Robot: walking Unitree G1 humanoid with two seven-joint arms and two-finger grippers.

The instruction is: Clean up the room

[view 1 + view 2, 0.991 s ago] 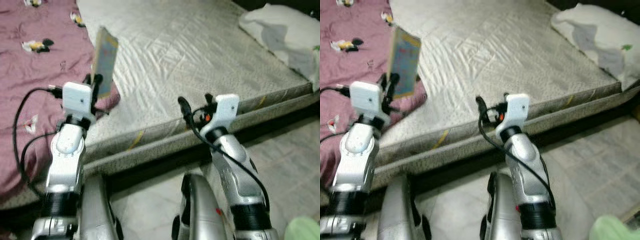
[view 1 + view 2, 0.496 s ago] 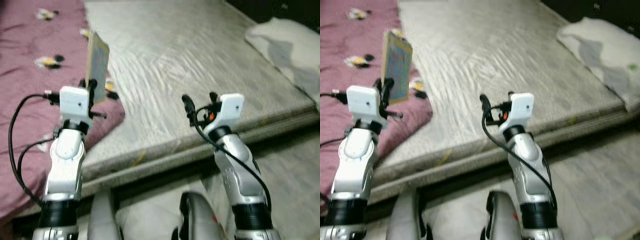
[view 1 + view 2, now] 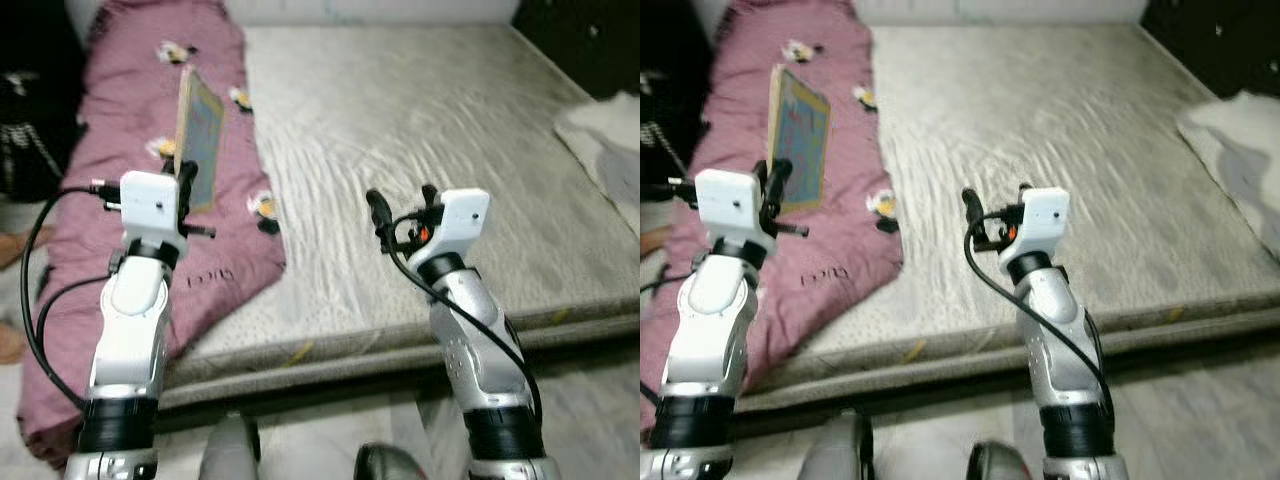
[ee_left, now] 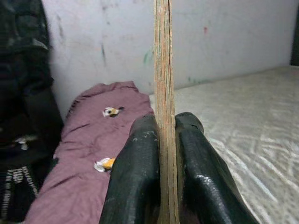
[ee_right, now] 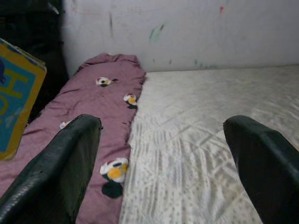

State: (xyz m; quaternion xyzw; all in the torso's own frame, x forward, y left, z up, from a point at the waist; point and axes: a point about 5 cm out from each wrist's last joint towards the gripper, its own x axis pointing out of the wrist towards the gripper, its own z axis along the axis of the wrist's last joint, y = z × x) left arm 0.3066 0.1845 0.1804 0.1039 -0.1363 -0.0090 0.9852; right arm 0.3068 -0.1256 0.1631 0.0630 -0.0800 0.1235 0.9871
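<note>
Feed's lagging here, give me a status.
Left gripper shut on book, upright over purple blanket. Right gripper open, empty, above mattress. Nothing in the way.

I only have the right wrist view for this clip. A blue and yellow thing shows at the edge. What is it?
Observer: A thin book, held upright over the purple blanket.
Operator: Held by what?
Observer: The left end effector, its fingers shut on the book's lower edge.
Operator: And my own end effector?
Observer: The right end effector is open with nothing between its fingers, out over the grey mattress.
</note>
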